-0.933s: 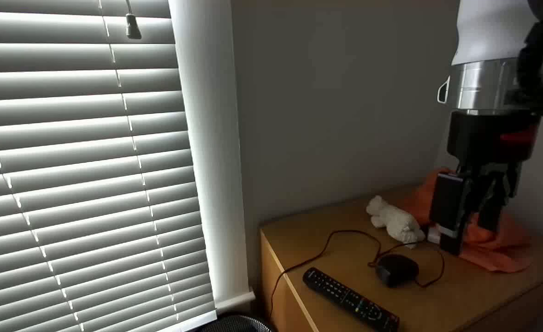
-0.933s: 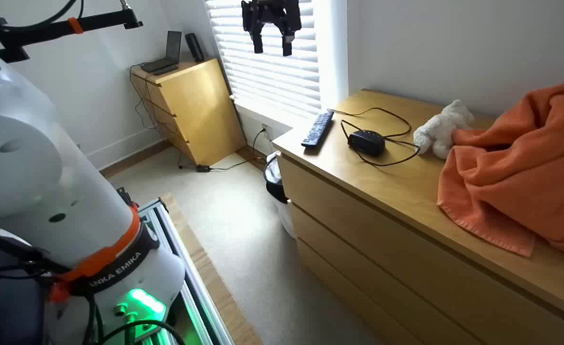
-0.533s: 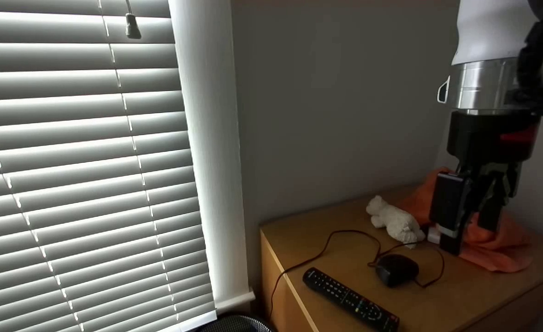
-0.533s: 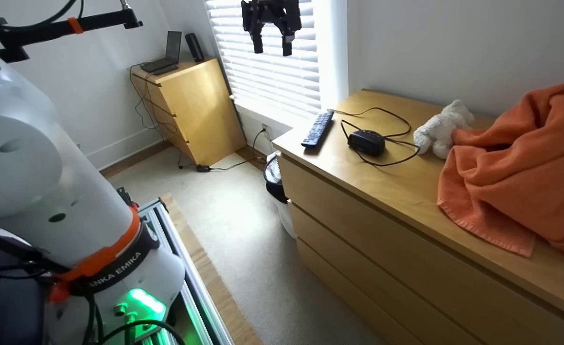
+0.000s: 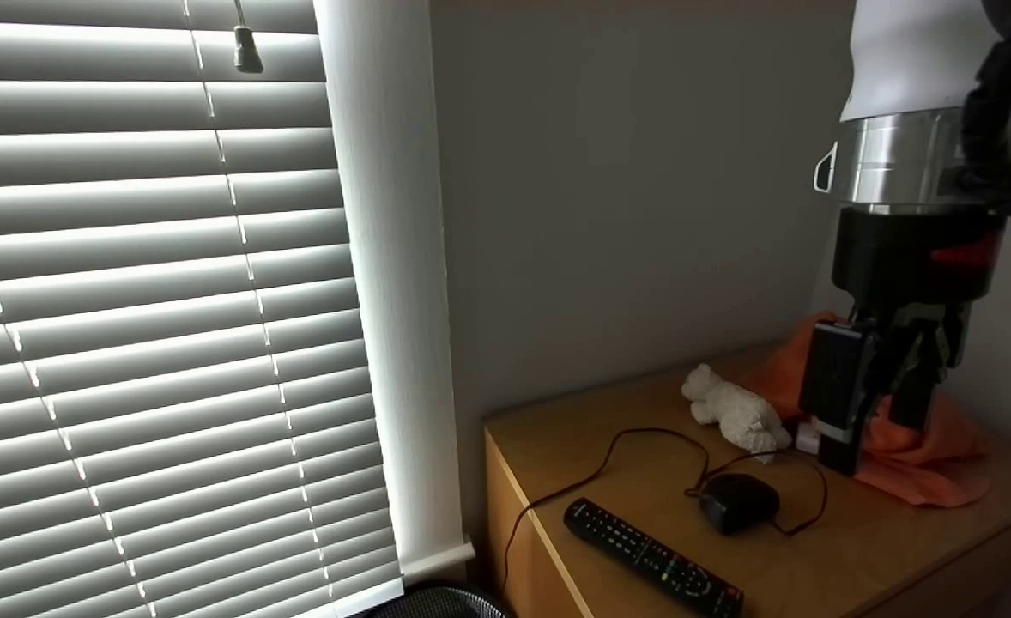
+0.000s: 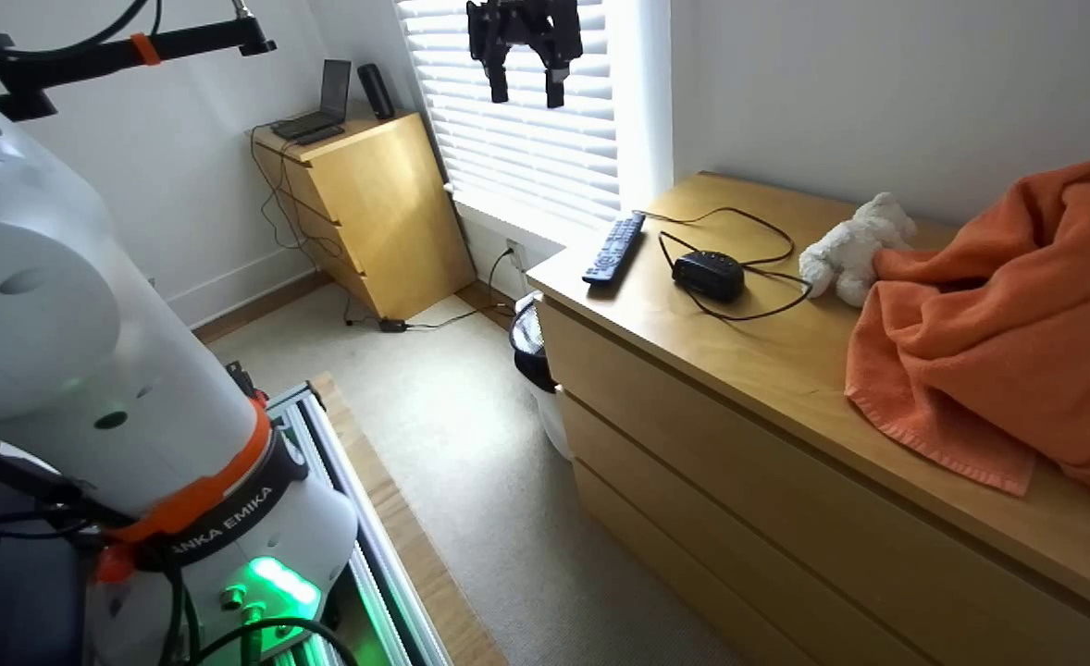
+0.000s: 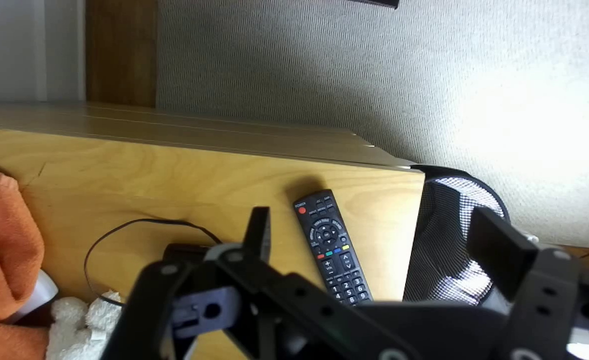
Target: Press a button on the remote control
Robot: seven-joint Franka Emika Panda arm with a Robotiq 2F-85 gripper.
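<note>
1. In an exterior view, a dresser (image 6: pixel 749 353) stands at right.
2. An orange towel (image 6: pixel 1008 333) lies heaped on its right part.
3. The gripper (image 6: pixel 527 97) hangs higher than the dresser, spread wide.
4. The remote control (image 6: pixel 615 248) lies at the dresser's left end.
5. Near it, to the right, sits a black corded device (image 6: pixel 709 276), perhaps a mouse.

Rounded white arm (image 6: pixel 101 356), orange band (image 6: pixel 207 484), green light (image 6: pixel 284 581), black cables (image 6: pixel 286 623), black fingers (image 6: pixel 555 91).
</note>
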